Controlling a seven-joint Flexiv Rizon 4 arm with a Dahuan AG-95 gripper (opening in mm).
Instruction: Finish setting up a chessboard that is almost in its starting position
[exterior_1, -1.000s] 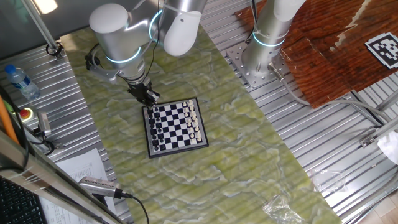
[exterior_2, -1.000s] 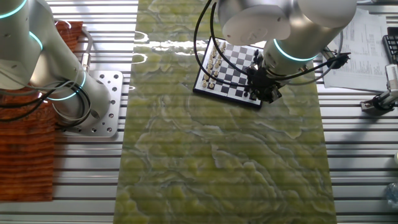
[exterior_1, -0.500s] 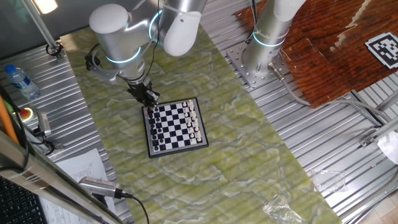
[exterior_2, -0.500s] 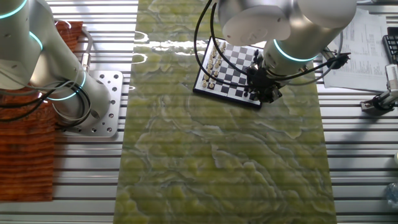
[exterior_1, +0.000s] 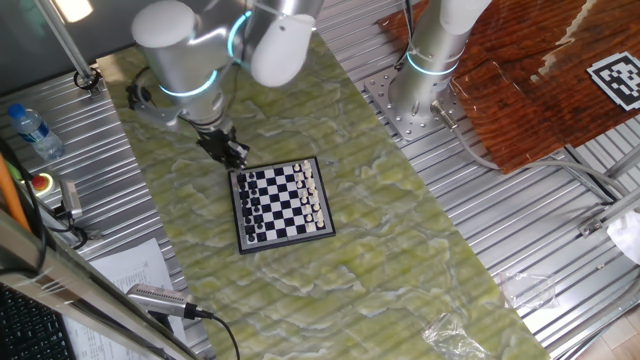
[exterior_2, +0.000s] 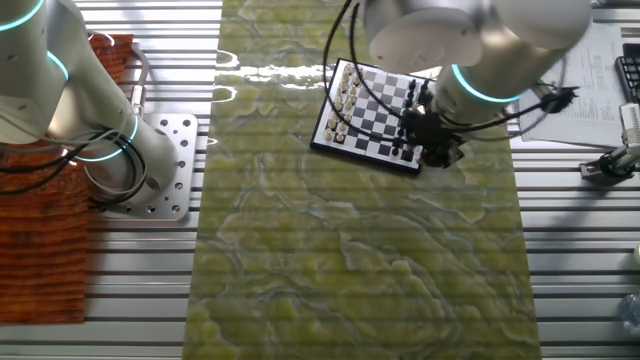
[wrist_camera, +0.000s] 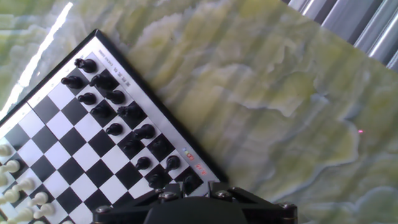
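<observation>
Gripper hangs just off the chessboard corner, on the black pieces' side (toward the table's bottle-side edge); finger spread cannot be told.

Small dark-rimmed chessboard flat on green mat, pieces apparently along opposite edges

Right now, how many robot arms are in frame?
2. The working arm leans over the green mat next to the chessboard. A second arm stands on a mount plate beside the mat. No others visible.
</observation>
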